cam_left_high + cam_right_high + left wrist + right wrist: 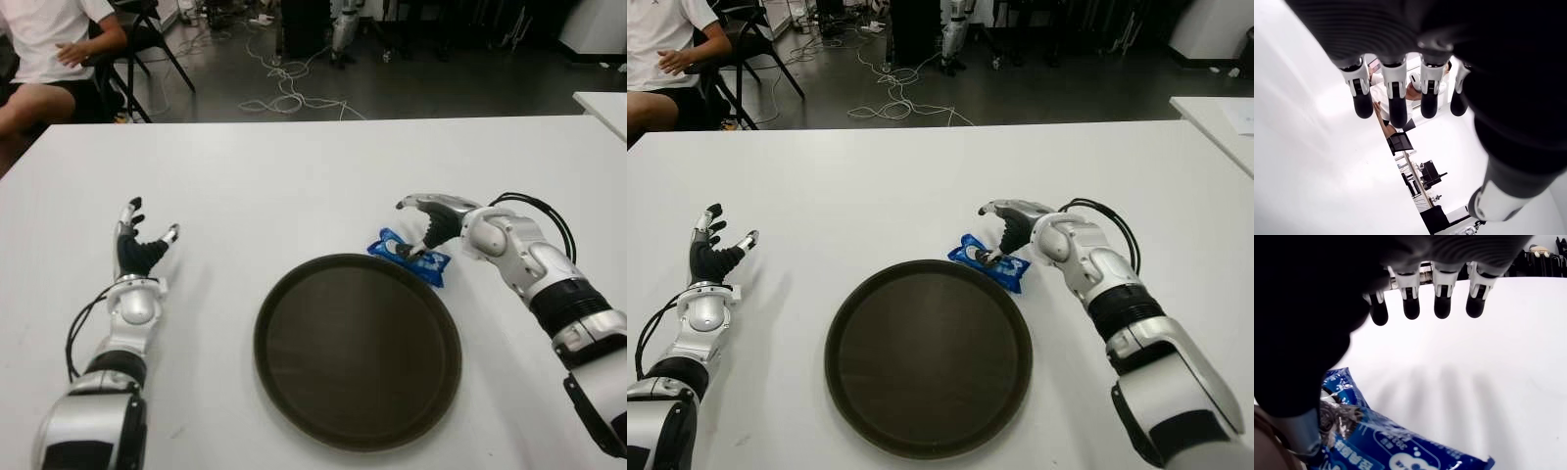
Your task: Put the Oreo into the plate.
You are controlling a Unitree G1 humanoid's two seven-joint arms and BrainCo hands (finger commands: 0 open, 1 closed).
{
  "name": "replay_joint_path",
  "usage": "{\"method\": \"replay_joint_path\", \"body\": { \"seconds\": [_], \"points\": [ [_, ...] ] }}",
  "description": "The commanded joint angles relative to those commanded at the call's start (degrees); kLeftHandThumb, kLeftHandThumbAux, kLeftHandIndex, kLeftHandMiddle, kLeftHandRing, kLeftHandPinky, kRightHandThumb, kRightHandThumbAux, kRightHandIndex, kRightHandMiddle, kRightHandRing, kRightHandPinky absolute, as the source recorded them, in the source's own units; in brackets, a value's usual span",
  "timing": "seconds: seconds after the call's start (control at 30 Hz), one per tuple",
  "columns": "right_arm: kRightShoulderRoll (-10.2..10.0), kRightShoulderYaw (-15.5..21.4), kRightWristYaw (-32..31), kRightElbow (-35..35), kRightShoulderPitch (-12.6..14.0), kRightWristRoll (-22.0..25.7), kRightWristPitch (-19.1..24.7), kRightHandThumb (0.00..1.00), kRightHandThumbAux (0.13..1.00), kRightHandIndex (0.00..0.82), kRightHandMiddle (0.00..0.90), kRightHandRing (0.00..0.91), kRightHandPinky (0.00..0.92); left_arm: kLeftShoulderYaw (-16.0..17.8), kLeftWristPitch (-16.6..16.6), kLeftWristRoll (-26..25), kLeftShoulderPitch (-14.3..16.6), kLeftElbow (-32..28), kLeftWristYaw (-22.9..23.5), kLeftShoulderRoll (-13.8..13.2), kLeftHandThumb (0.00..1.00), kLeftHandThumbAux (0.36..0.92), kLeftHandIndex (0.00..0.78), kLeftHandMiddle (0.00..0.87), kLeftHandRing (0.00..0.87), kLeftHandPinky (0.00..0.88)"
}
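Oreo pack (409,257): a blue wrapper lying flat on the white surface (294,186), just beside the far right rim of the plate (358,348), not yet on it.
Right robot hand (423,230): over the pack, four fingers (1442,303) extended, thumb down at the wrapper; no closed grip shows.
Left robot hand (137,245): fingers spread, holding nothing, well left of the plate.
Handling: likely light, crinkly and slippery, with breakable biscuits inside.
Where to hold: pinch across the pack's middle, gently.
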State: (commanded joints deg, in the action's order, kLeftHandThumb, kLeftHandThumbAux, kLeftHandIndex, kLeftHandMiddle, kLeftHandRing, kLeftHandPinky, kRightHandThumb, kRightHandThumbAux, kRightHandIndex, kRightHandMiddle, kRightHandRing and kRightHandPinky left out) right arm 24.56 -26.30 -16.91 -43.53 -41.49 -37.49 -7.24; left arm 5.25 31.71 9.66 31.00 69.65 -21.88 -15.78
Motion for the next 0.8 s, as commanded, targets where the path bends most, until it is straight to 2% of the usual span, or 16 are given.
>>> {"method": "replay_joint_path", "body": {
  "seconds": [0.33,0.63,0.8],
  "points": [
    [-0.49,-0.08,1.68,-2.61,-0.50,0.09,-1.53,0.000,0.763,0.000,0.000,0.000,0.002,-0.16,-0.16,0.30,0.05,0.16,-0.53,0.01,0.000,0.780,0.073,0.122,0.112,0.105],
    [-0.76,-0.42,3.21,-4.69,-0.94,-0.24,-2.51,0.000,0.731,0.000,0.000,0.000,0.003,0.11,-0.36,-0.14,0.10,0.16,0.07,0.05,0.016,0.788,0.069,0.113,0.101,0.101],
    [-0.89,-0.45,3.95,-4.71,-0.93,-0.43,-2.00,0.000,0.744,0.000,0.000,0.000,0.005,0.14,-0.41,-0.15,0.10,0.16,0.10,0.06,0.005,0.785,0.077,0.125,0.113,0.107]
  ]
}}
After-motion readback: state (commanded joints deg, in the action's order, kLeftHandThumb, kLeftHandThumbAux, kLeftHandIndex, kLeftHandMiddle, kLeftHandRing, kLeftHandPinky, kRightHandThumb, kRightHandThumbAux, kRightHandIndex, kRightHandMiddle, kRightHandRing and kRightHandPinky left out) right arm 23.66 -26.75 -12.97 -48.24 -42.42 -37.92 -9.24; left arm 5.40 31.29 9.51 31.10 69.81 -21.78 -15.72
